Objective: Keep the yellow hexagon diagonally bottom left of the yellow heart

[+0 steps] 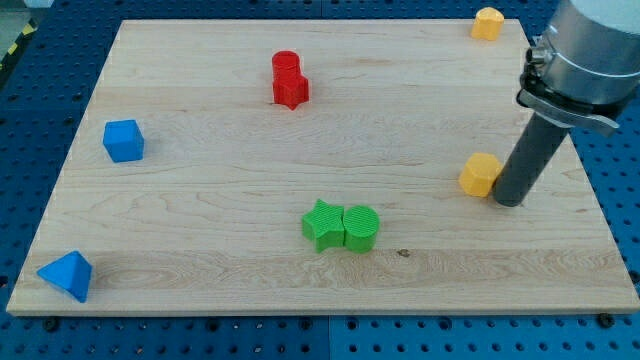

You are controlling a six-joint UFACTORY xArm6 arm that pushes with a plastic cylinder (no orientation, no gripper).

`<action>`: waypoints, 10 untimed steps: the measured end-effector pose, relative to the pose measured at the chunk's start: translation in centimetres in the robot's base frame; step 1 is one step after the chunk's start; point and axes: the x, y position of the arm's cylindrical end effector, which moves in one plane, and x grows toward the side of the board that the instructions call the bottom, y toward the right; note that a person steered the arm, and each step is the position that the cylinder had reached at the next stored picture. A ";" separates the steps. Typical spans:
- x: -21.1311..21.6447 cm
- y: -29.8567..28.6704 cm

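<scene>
A yellow hexagon [481, 174] lies at the view's right, about mid-height on the wooden board [200, 220]. A second yellow block [487, 22], which looks like the heart, sits at the board's top right corner, almost straight above the hexagon. My tip [508, 201] stands just right of the hexagon, touching or nearly touching its right side. The dark rod rises from there towards the view's top right.
A red cylinder [286, 64] and a red star [292, 92] touch at the top centre. A blue cube [123, 140] is at the left and a blue triangle [67, 275] at the bottom left. A green star [322, 224] and a green cylinder [360, 228] touch at the bottom centre.
</scene>
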 end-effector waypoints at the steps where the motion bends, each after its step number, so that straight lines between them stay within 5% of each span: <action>1: 0.1 -3.3; 4: -4.5 -5.8; 8: 3.4 0.3; 10: -2.0 -0.2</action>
